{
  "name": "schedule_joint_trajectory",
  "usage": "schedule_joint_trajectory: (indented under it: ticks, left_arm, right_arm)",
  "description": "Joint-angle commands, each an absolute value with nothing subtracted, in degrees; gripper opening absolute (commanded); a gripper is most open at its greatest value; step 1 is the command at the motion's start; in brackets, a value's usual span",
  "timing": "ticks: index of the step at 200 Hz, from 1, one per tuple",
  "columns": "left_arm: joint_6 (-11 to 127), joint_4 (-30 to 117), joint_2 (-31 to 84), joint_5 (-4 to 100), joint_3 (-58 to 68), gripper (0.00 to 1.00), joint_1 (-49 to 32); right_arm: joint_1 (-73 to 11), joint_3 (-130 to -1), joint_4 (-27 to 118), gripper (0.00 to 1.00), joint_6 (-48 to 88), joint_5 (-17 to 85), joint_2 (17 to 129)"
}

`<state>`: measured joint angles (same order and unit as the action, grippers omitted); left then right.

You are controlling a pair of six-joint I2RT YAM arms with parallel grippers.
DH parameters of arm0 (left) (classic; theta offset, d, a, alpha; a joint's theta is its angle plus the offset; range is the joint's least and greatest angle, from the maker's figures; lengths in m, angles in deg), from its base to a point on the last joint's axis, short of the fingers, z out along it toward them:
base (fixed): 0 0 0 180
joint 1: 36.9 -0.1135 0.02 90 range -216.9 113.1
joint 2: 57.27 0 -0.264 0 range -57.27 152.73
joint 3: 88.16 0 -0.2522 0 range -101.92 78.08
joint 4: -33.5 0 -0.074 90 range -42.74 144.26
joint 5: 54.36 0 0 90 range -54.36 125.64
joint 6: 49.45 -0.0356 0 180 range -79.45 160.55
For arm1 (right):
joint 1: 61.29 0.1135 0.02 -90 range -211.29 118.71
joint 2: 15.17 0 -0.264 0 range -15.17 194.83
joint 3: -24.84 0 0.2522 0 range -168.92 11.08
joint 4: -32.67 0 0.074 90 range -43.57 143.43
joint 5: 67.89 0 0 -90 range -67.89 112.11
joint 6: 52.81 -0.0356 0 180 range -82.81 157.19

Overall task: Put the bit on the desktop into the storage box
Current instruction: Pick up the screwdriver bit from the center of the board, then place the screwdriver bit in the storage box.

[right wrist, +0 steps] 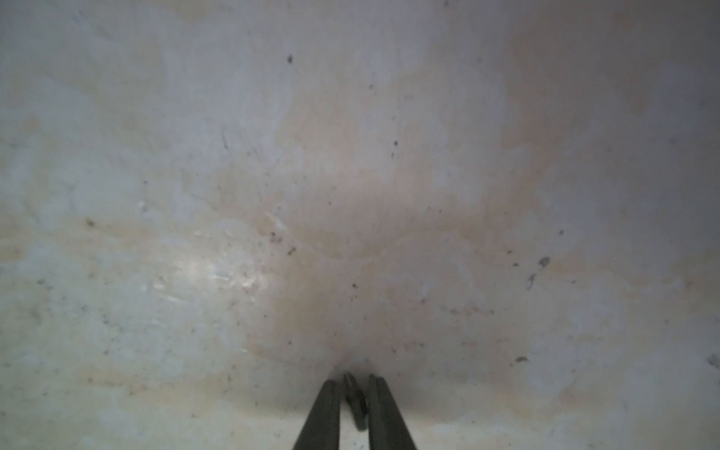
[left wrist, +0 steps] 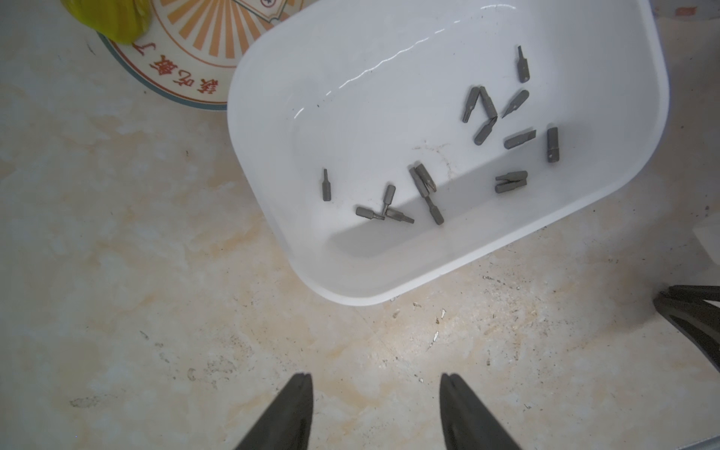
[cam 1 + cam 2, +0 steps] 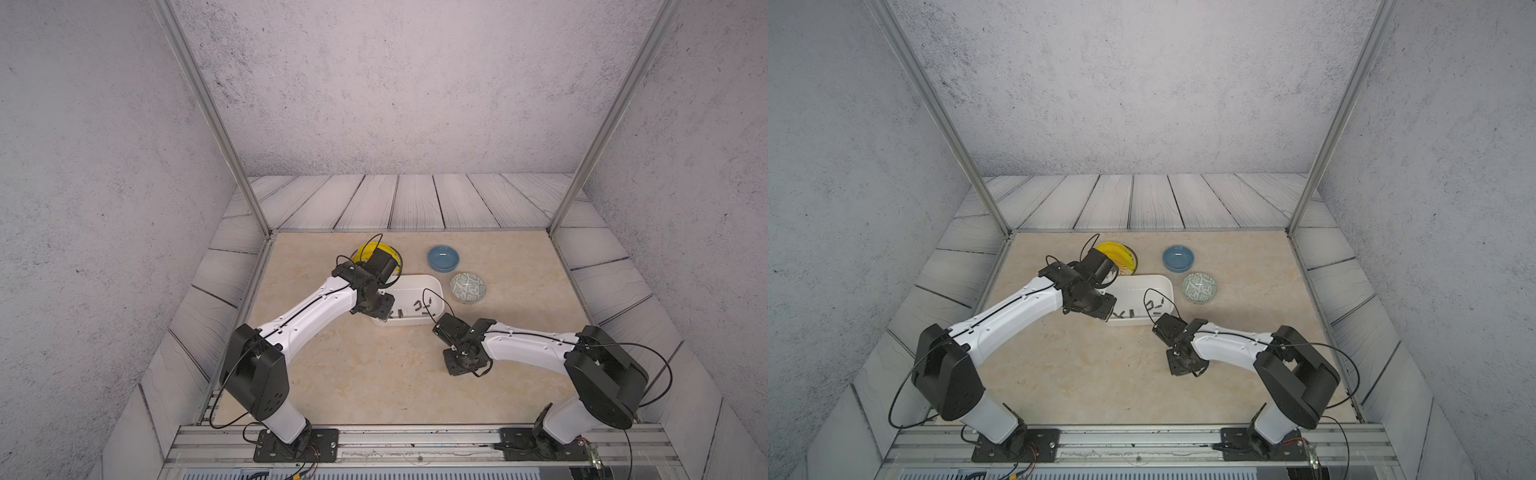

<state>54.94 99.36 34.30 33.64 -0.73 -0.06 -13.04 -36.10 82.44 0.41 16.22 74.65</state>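
right gripper (image 1: 353, 380): fingers narrow, closed in on the bit (image 1: 356, 405); tips down at the desktop (image 3: 374, 374)
bit: dark, short, stands between the right fingers; rest of it is blurred
bit location: on the desktop, near side of the storage box (image 3: 409, 321), off its right end, not in it
left gripper (image 2: 376, 380): fingers wide, nothing between them; over bare desktop just near of the box's left end
storage box: white tub, mid desktop, in both top views (image 3: 1142, 276); near wall shows in the left wrist view (image 2: 389, 272)
loose bits (image 2: 424, 191): a dozen or so lying flat on the box floor, some crossed
in the way: left arm (image 3: 316, 307) wrist covers the box's left end in the top views; right arm cable (image 3: 432, 299) loops over its right end
blue bowl (image 3: 443, 257): far right of the box, apart
patterned bowl (image 3: 467, 287): just right of the box, apart
plate (image 2: 187, 70): orange sunburst, far left of the box, rim close to it
yellow item (image 3: 376, 251): on the plate, partly hidden by the left wrist
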Motion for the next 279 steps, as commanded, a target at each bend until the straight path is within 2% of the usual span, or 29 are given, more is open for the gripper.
schedule_joint_trajectory:
  ticks: [1,67,162,224,279]
  left_arm:
    - [55.3,100.1,32.7,33.1,0.0,0.60,-0.8]
    - [55.3,100.3,30.7,33.0,1.6,0.63,-2.0]
    - [55.2,99.9,26.5,33.3,5.5,0.66,-4.7]
    - [55.5,98.9,23.1,34.5,9.3,0.67,-7.3]
    - [57.3,96.3,19.2,34.1,15.8,0.68,-9.2]
  right_arm:
    - [-13.1,-33.9,83.6,0.14,0.8,16.8,78.0]
    - [-13.1,-33.9,84.0,0.00,0.9,17.3,78.4]
    - [-13.1,-39.7,91.1,0.00,1.5,14.8,71.2]
    - [-13.1,-55.3,101.5,0.00,5.8,8.9,66.9]
    - [-17.7,-72.2,98.0,0.00,13.9,13.1,80.2]
